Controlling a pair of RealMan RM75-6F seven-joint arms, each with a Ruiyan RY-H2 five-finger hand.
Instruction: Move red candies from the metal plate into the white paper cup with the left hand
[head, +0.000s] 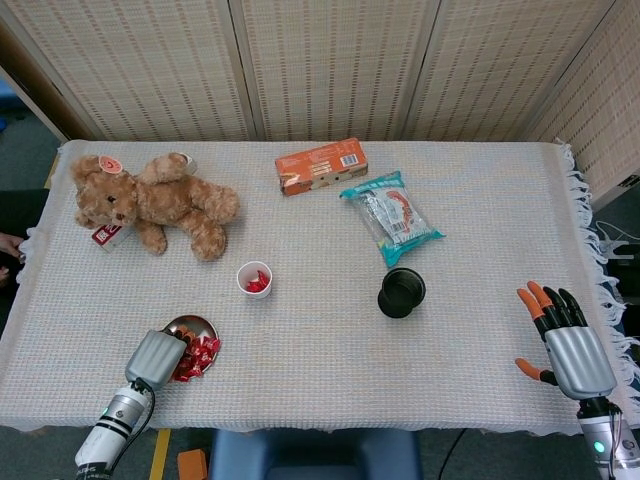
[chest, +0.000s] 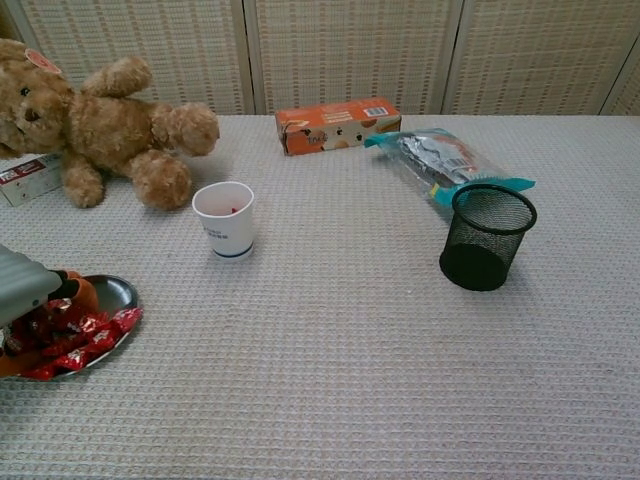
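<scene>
I am reaching with my left hand (head: 158, 357) into the near side of the metal plate (head: 193, 326), my fingers (chest: 78, 292) curling down among the red candies (head: 200, 352); whether they are already pinching one I cannot tell, since the palm is covering them. The candies are lying heaped on the plate's near half, with the far half showing bare metal. Judging by their looks, they are small, light, foil-wrapped pieces: crinkly, a little slippery, prone to sliding over each other, so I am thinking a pinch across one wrapper's body at the edge of the heap is the safest hold. I am counting one plate, one white paper cup (head: 254, 278) beyond the plate with some red already inside, and too many candies to count exactly. Further beyond the plate: one teddy bear (head: 155, 204), one orange box (head: 320, 165), one snack bag (head: 391, 218), one black mesh cup (head: 401, 292). My right hand (head: 567, 345) is held open above the bench (head: 480, 250), fingers spread, well away from the plate.
</scene>
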